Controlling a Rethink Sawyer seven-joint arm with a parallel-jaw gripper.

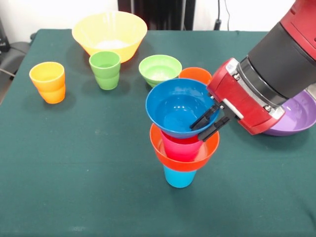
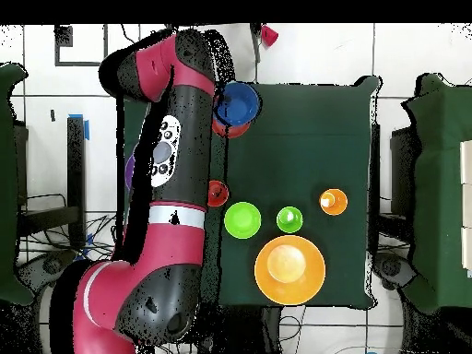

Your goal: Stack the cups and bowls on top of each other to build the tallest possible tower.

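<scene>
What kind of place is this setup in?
Probably a robotics lab: a red and black robot arm works at a green cloth-covered table, with loose cables on the white tiled floor.

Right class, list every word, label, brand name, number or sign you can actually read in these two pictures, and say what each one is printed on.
None can be read.
The cups and bowls, such as the blue bowl on the tower, are plain, with no print.
The arm carries a panel of round marks in the overhead view, too small to read.
The gripper and green table show no lettering.
</scene>
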